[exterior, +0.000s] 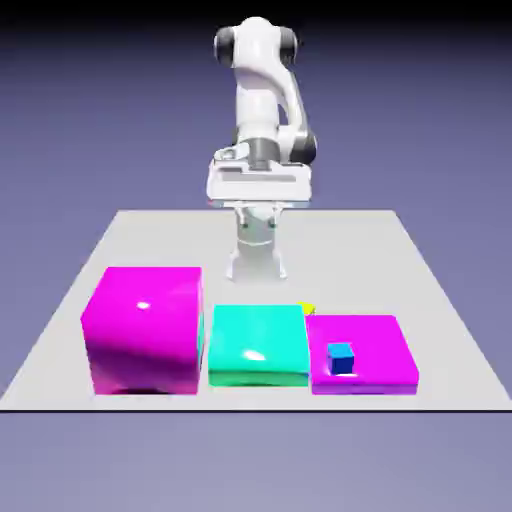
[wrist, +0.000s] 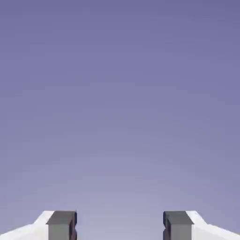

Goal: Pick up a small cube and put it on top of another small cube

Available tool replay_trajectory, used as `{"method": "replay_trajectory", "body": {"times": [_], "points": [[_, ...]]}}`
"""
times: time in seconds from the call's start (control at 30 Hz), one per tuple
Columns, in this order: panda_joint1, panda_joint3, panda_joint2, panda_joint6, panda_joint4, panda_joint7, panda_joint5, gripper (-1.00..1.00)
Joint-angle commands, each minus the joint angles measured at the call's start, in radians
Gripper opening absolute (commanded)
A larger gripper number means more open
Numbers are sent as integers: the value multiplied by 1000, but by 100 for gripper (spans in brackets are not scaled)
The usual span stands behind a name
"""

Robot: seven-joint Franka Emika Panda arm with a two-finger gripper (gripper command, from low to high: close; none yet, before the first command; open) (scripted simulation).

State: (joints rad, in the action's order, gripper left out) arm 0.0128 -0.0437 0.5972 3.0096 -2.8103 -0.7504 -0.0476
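**Open hand high over the desk, yellow cube peeking out behind the blocks**

My hand [exterior: 259, 220] is open, its two fingertips [wrist: 62, 225] standing well apart, with plain blue-violet backdrop [wrist: 120, 117] showing between them in the hand view. In the exterior view it hangs in front of the white arm [exterior: 258, 95], raised over the far part of the pale grey desk [exterior: 155, 245], well apart from the row of blocks.

Outward from there, toward the camera, I come to the small yellow cube [exterior: 307, 308]. Only a sliver of it shows, behind the place where the teal block [exterior: 258, 340] and the low magenta block [exterior: 385, 345] meet in my view (I can't tell from here whether those two touch). The small orange cube I cannot make out in either view, so I can't say where it is.

The teal block sits in the middle of the row. On the exterior view's left stands the big magenta block [exterior: 145, 330], the tallest of the three, just beside the teal one. On the exterior view's right lies the low magenta block, and the small blue cube [exterior: 341, 358] rests on top of it, near its front edge and toward the teal block's side.
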Motion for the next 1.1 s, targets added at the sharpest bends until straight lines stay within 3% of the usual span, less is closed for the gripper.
{"method": "replay_trajectory", "body": {"times": [0.0, 1.07], "points": [[1, -36, 23, -23, 0, -8, -39, 0], [23, -1196, 744, -750, -7, -257, -1301, 0]]}}
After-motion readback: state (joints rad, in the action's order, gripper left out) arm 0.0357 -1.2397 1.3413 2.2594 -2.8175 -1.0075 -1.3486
